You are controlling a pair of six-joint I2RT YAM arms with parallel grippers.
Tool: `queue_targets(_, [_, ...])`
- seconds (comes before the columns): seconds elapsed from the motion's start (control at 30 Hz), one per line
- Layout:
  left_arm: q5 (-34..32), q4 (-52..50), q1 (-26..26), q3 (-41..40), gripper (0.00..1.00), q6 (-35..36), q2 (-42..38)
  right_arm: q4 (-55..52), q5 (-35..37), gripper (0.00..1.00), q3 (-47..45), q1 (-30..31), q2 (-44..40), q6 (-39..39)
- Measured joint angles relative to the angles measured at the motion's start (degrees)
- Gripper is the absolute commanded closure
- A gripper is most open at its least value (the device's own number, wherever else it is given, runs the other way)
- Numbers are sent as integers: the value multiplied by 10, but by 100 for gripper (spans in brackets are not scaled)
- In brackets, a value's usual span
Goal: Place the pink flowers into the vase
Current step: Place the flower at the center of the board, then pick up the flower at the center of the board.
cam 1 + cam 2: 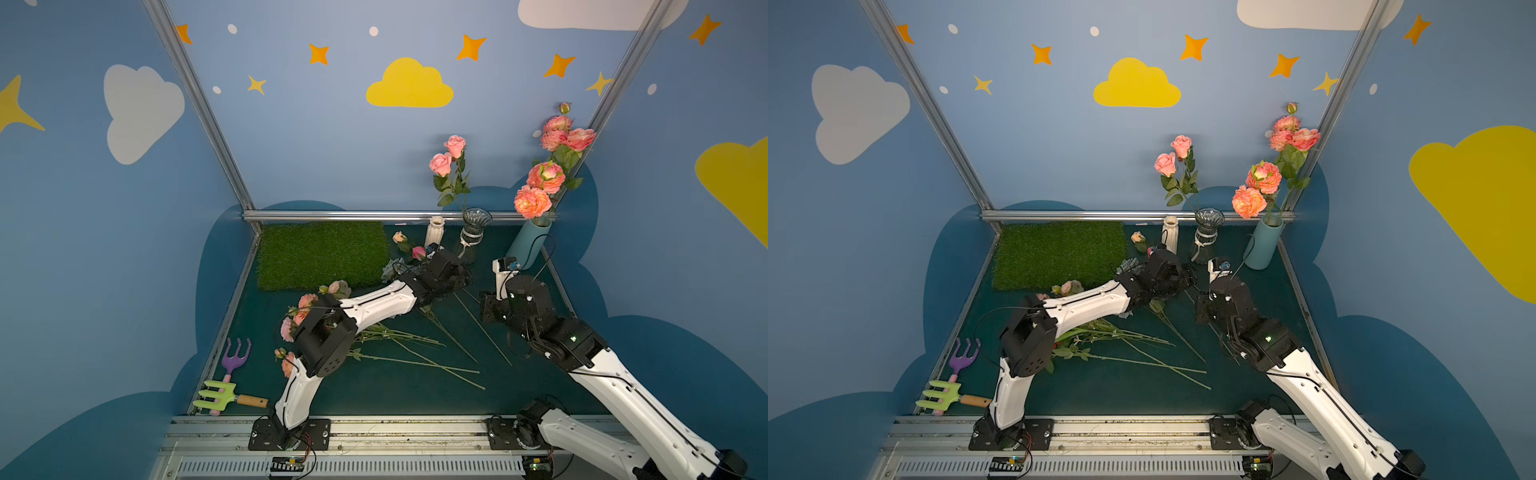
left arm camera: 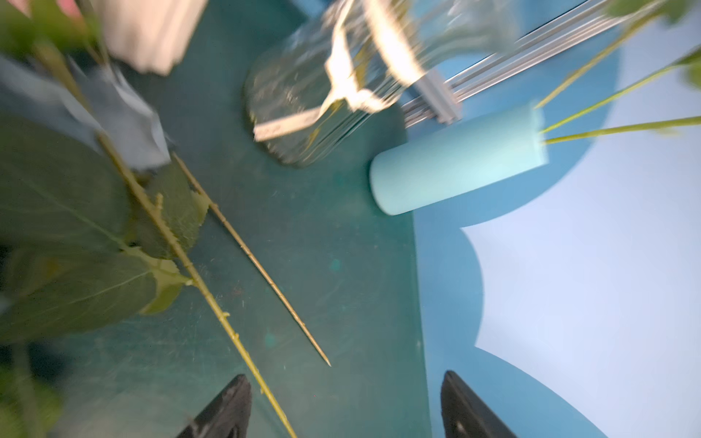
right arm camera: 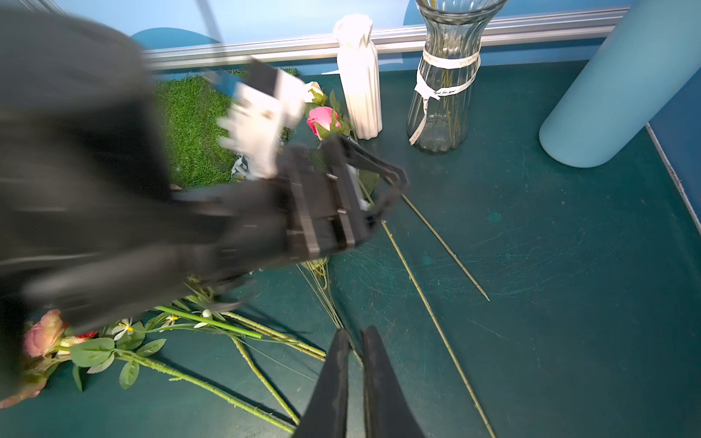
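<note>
Under blurred left arm (image 3: 95,170), pink flowers (image 3: 41,337) half hidden; left gripper (image 2: 346,376) spread, right gripper (image 3: 356,330) pressed together

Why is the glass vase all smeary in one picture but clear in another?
Left wrist view: movement blur smears the glass vase and the leaves. Right wrist view: that vase is sharp, but the left arm is smeared. Both top views: everything sharp.
</note>
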Motion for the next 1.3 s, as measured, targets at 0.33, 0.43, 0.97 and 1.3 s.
queue_targets(0.33, [-132, -157, -6, -218, 43, -44, -347, 2, -19, 87, -1, 0, 17, 0])
queue_targets(0.43, [-161, -231, -6, -317, 44, -100, -431, 5, -28, 87, -2, 0, 28, 0])
queue_targets(0.97, [-161, -301, -42, -597, 62, -391, -555, 5, -35, 87, -2, 0, 33, 0])
queue_targets(1.3, [-129, -169, -21, -683, 58, -465, -549, 5, -35, 87, -2, 0, 33, 0])
